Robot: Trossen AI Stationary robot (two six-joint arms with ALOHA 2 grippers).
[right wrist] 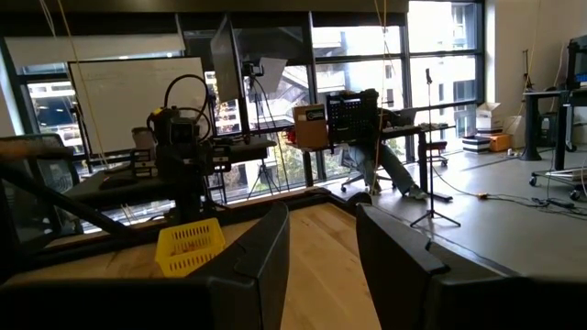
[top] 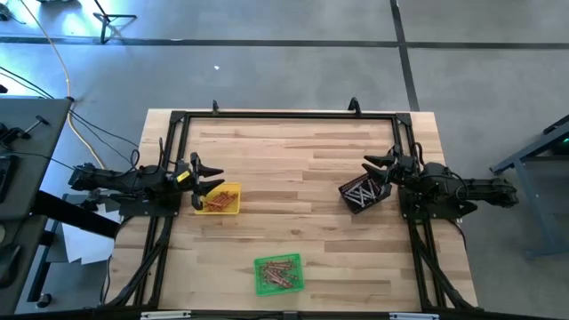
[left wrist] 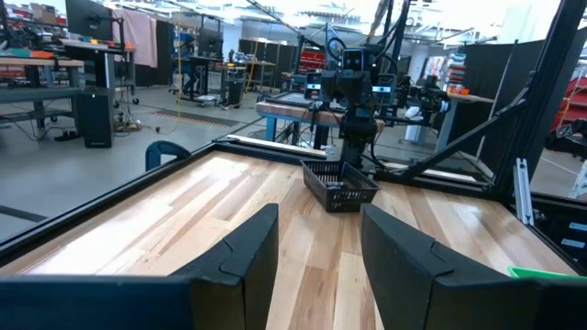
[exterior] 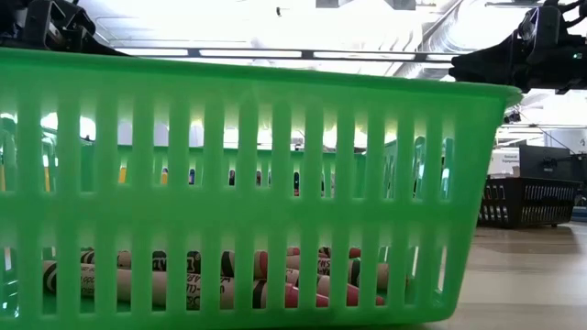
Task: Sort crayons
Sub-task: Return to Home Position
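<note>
Starting nearest the table's front edge, the green slotted plastic tray holds a heap of the short paper-wrapped crayons, reddish and brownish ones lying flat on its floor, where the walls keep them from rolling off. Farther in, on the left, the small yellow plastic tray holds orange sticks. Just beside it hovers the left gripper, fingers spread apart with nothing between them. Across the pale wooden table, the black mesh tray carries pale sticks, with the right gripper next to it, likewise spread and empty. No loose crayon shows on the bare planks, so the sorting looks finished. Each arm sitting level at its own side, empty-fingered, suits a resting pose rather than another pick. Beyond, a person sits at a desk.
</note>
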